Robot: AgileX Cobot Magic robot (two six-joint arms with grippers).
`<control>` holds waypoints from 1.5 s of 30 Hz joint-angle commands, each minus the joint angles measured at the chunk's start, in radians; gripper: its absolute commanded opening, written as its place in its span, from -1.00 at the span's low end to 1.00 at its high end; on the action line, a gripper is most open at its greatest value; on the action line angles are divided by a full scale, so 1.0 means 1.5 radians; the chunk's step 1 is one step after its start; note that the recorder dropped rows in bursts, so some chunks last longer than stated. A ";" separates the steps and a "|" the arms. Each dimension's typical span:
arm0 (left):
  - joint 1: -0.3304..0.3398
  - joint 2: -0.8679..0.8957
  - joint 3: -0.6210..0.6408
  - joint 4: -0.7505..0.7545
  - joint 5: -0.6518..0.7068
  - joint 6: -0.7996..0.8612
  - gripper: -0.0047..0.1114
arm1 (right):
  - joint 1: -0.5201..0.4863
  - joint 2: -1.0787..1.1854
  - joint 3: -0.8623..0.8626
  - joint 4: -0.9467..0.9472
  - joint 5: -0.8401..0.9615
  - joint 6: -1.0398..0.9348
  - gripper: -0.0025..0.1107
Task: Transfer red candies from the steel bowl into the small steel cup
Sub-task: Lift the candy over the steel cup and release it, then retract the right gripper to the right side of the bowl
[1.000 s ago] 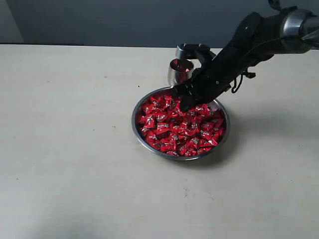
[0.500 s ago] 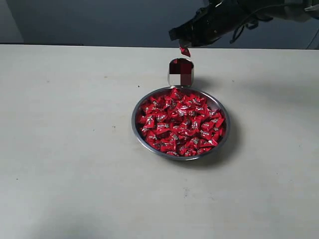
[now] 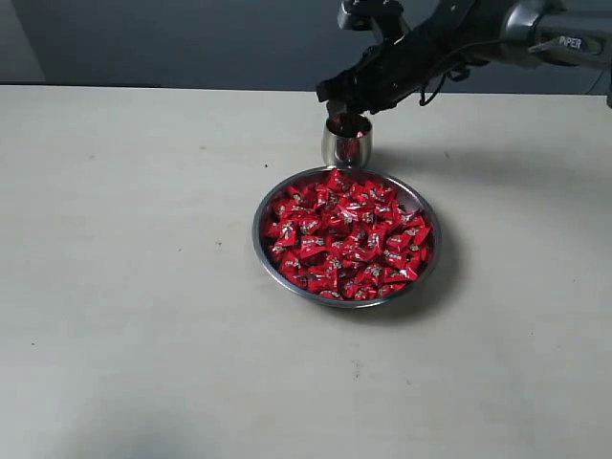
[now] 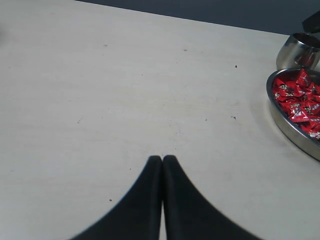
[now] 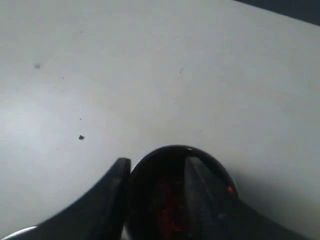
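The right gripper (image 3: 337,101) hangs just above the mouth of the small steel cup (image 3: 346,143), its dark arm reaching in from the table's far right corner. In the right wrist view the right gripper (image 5: 156,162) has its two black fingers (image 5: 112,192) spread apart, one to each side of the cup's opening, and nothing sits between them. Below them the small steel cup (image 5: 180,200) looks dark inside, with a few red glints of wrapper at the bottom.

The cup stands upright near the middle of the table's far edge. Red shows inside its rim in the exterior view. Directly on its near side lies the steel bowl (image 3: 263,253), so close that I cannot tell whether the two touch. The bowl is heaped with red candies (image 3: 344,234), which cover its whole floor up to the rim.

The left gripper (image 4: 162,161) has its fingertips pressed together, holding nothing, over a bare stretch of the pale table (image 3: 143,287) well to the left of the bowl. Its camera catches the steel bowl (image 4: 290,131), some red candies (image 4: 300,97) and the small steel cup (image 4: 299,50) off to one side.
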 commanded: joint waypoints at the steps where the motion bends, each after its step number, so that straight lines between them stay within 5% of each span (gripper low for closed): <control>1: 0.002 -0.003 0.000 0.000 -0.004 -0.001 -0.91 | -0.003 -0.047 -0.007 -0.043 0.052 0.062 -0.17; 8: 0.002 -0.003 0.000 0.000 -0.004 -0.001 -0.91 | -0.003 -0.138 -0.003 -0.048 0.278 0.095 -0.96; 26: 0.002 -0.003 0.000 0.000 -0.004 -0.001 -0.91 | -0.003 -0.514 0.439 -0.197 0.190 0.208 -0.96; 45: 0.002 -0.003 0.000 0.000 -0.004 -0.001 -0.91 | -0.003 -0.716 0.592 -0.195 0.174 0.209 -0.96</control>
